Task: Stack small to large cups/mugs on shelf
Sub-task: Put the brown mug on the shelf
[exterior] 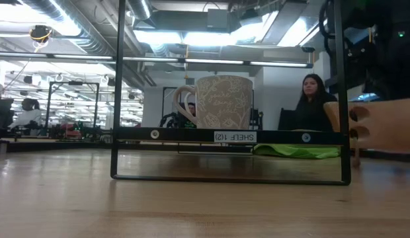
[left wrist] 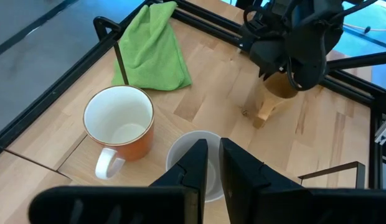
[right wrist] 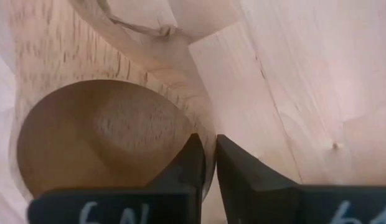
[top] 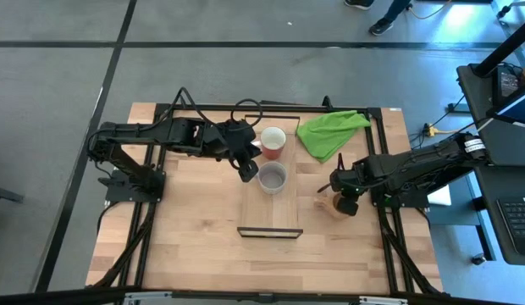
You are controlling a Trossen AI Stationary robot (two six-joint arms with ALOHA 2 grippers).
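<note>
The right jaws (right wrist: 205, 180) are nearly closed, pinching the rim of the small tan wooden cup (right wrist: 106, 137): one finger sits inside the bowl, the other outside its wall. This cup stands on the counter (top: 195, 229) to the right of the shelf (top: 269, 212), apart from it, with its handle pointing toward the shelf. In the low view the cup shows at the right edge, beyond the shelf's black end frame.

The left jaws (left wrist: 211, 168) are likewise drawn close together, with only a narrow gap, and they hang high over the grey mug (left wrist: 193, 158). The grey mug stands upright on the far half of the shelf, and in the low view it rises above the shelf's labelled black edge with its handle to the left.

The red mug (top: 273, 142) with its white inside stands upright just beyond the grey mug, at the far end of the shelf, close beside it. It rests on the board.

To the right of the red mug, at the far right of the counter, lies a bright green cloth (top: 330, 131), bunched up. A person (exterior: 314, 102) sits in the room behind the counter.
</note>
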